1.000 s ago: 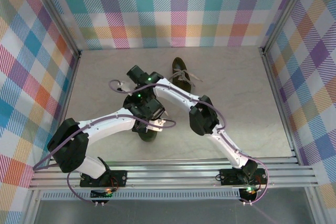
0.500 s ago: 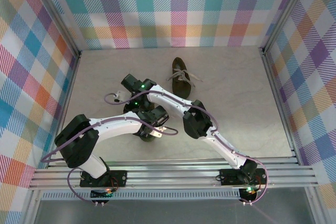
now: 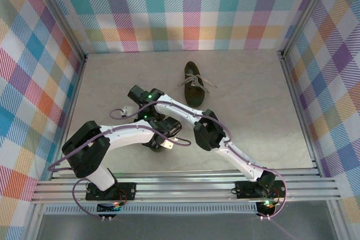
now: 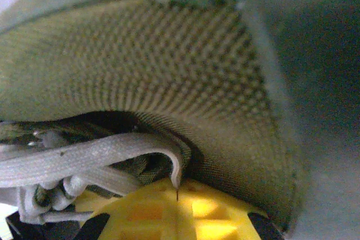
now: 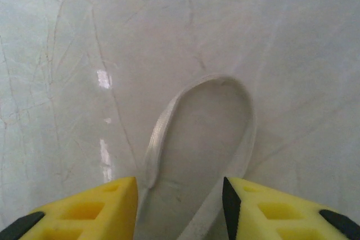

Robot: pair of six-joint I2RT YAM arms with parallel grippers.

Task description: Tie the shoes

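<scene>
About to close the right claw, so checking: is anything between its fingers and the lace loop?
Nothing visible does. The lace loop lies flat on the bare table, its strands running straight into the gap of the open right claw, with no other thing between them.

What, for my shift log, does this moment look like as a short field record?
near shoe: beneath the arms, olive mesh right at the left wrist camera
left pincer: shut on lace at that shoe
right pincer: open, low over table, lace loop lying flat between its fingers
far shoe: alone further back, laces spread sideways
</scene>
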